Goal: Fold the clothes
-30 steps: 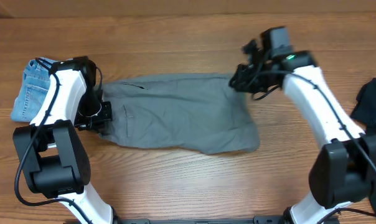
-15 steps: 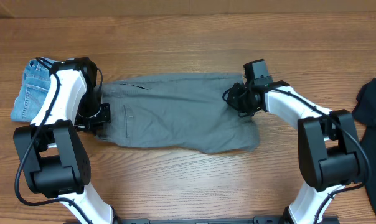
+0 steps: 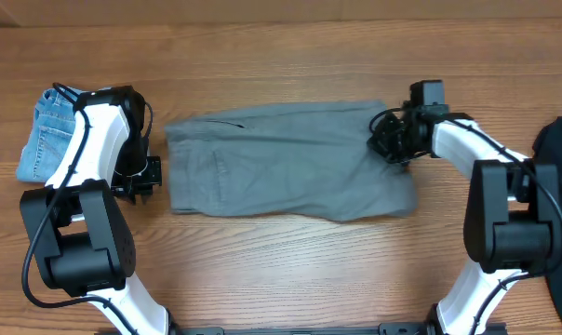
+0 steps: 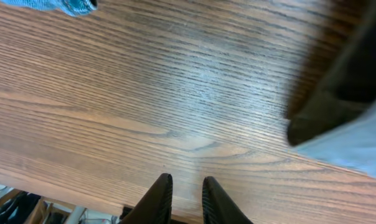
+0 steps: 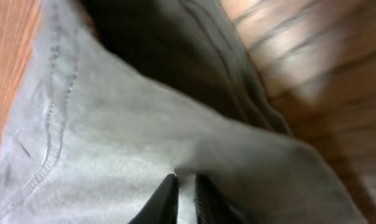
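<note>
The grey shorts lie flat across the middle of the table, with the waistband end on the left. My right gripper sits on their upper right edge. In the right wrist view its fingers are nipped on a fold of the grey cloth. My left gripper hovers over bare wood a little left of the waistband. Its fingers stand slightly apart with nothing between them, and the grey cloth lies off to the right. The light-blue denim shorts lie at the far left and the black garment at the right edge.
The wooden table shows bare wood in front of and behind the grey shorts. A corner of the denim shows at the top left of the left wrist view. Both arm bases stand at the near edge.
The grey shorts have slid right and spread flatter, pulled by my right gripper. My left gripper has let go of the waistband edge and parted slightly; the cloth now lies apart from it.
</note>
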Robot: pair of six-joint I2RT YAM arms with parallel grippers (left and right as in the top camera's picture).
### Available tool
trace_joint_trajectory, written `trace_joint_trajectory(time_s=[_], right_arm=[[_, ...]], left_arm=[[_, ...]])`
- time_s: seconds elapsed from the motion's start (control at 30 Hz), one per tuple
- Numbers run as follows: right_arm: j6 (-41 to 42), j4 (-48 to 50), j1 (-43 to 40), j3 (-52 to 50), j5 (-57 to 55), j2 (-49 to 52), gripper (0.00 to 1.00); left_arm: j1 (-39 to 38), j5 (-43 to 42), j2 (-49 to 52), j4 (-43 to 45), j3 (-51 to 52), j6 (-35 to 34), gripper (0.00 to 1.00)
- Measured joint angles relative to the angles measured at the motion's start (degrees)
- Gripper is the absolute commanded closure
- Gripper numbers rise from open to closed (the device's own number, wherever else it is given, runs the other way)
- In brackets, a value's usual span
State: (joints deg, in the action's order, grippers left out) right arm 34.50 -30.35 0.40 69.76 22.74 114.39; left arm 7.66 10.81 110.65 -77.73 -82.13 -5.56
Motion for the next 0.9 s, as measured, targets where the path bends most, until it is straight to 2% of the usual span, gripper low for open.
trace_joint_trajectory(time_s=[0.13, 0.23, 0.27, 0.37, 0.43, 0.63, 0.77, 0.9], right_arm=[[-6.36, -5.84, -2.25, 1.18, 1.84, -0.68, 0.72], [-10.21, -9.92, -3.39, 1.18, 2.78, -3.15, 0.71], [-11.06, -10.69, -3.56, 1.18, 3.10, -4.44, 0.72], [-13.29, -12.17, -3.58, 1.18, 4.90, -9.09, 0.84], [-13.86, -11.89, -2.86, 1.33, 6.58, -11.56, 0.87], [-14.14, -4.70, 5.29, 1.49, 9.75, -11.10, 0.90], [-11.26, 1.84, 13.64, 1.49, 8.39, -8.24, 0.90], [-4.98, 8.68, 19.28, 1.51, 3.21, -2.80, 0.90]], left_arm=[[0.00, -1.14, 0.00, -0.20, -1.01, 0.02, 0.80], [0.00, -5.99, 0.00, 0.17, -3.82, 0.63, 0.80], [0.00, -9.29, 0.00, 1.29, -5.07, 1.49, 0.81], [-0.24, -19.15, 0.00, 6.71, -7.13, 3.89, 0.88], [-1.03, -23.78, 0.00, 10.78, -7.28, 5.16, 0.89], [-7.56, -29.75, 0.48, 19.76, -7.15, 6.69, 0.91], [-11.69, -31.30, 3.72, 20.55, -7.13, 7.10, 0.93], [-14.10, -31.69, 8.28, 19.89, -6.93, 7.10, 0.93]])
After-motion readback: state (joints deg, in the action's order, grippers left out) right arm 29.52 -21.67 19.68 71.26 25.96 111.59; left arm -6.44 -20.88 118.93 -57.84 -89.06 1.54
